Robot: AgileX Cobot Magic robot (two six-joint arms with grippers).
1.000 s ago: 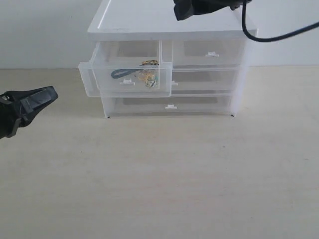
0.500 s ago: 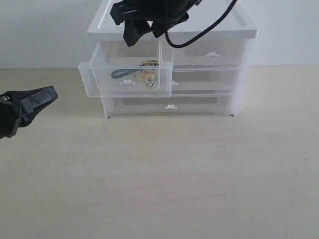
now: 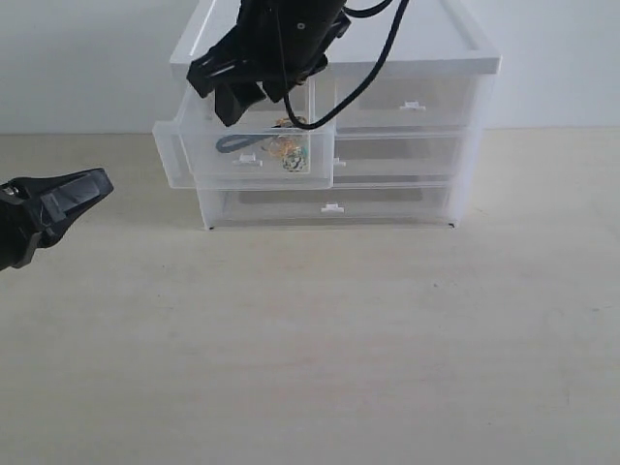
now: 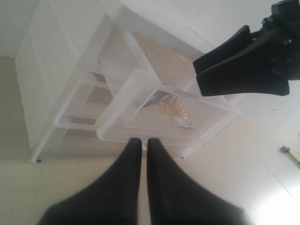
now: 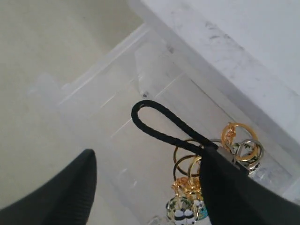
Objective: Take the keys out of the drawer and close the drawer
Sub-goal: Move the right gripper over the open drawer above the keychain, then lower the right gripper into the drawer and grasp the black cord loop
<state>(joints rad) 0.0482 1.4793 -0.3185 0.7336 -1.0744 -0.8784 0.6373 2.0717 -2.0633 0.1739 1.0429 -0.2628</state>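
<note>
Down swung the right gripper from above the cabinet, jaws wide and empty over the keys lying in the open drawer, seemingly set to grab, while the left gripper hung back, jaws shut.

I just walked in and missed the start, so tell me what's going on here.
The right hand, open, hangs over the pulled-out top-left drawer of the white cabinet, poised above the keys lying inside. Nothing is gripped yet. The left hand is shut and empty, off to the side, away from the cabinet. The drawer is not yet closed.
</note>
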